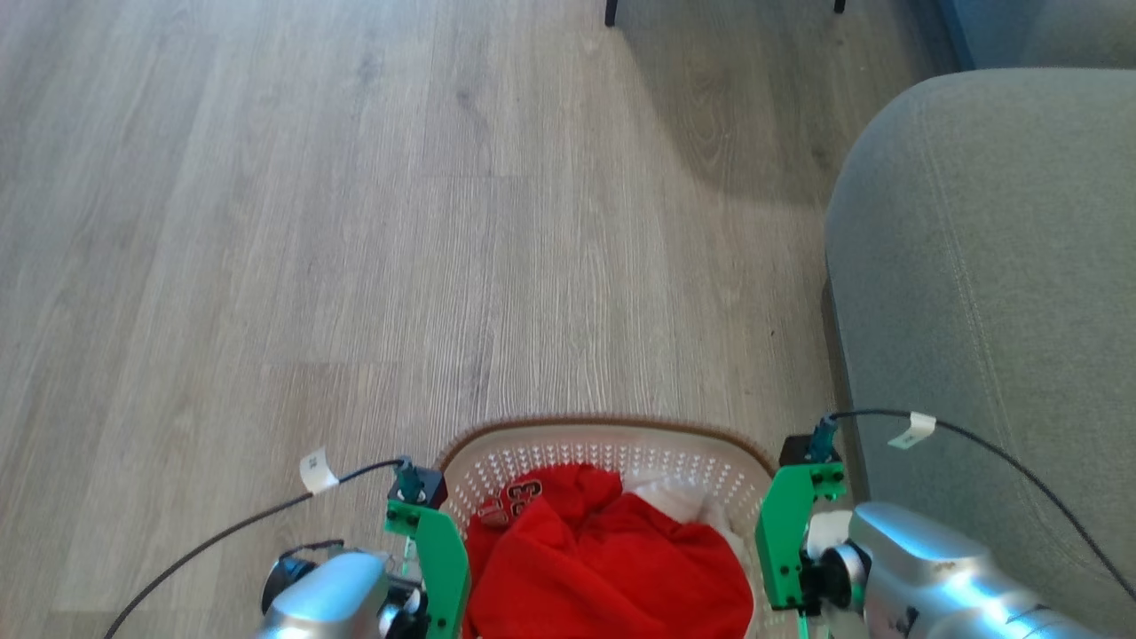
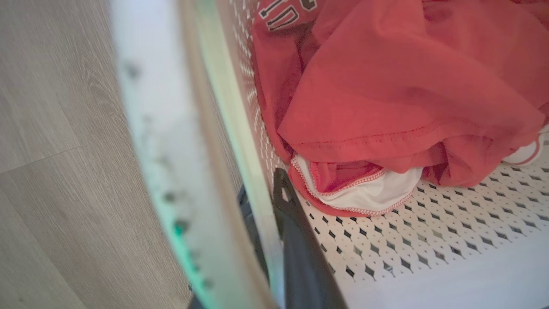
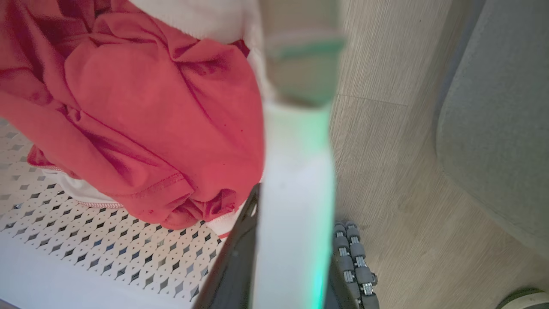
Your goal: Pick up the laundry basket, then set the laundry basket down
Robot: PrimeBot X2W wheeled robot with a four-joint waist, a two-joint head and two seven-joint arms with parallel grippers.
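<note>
Laundry basket held at both sides

The laundry basket (image 1: pixel 612 435), with red clothes (image 1: pixel 603 559) in it, is seen beside a grey sofa (image 1: pixel 994 266). Its side walls are pinched tight between the jaws of the left gripper (image 2: pixel 262 189) and right gripper (image 3: pixel 296 206).

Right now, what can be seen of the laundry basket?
The laundry basket is white perforated plastic with a brown woven-look rim. It sits upright between the arms, beside a grey sofa. A red garment and some white fabric lie in it. The left gripper and right gripper each straddle a side wall, one dark finger inside, pinching it.
</note>
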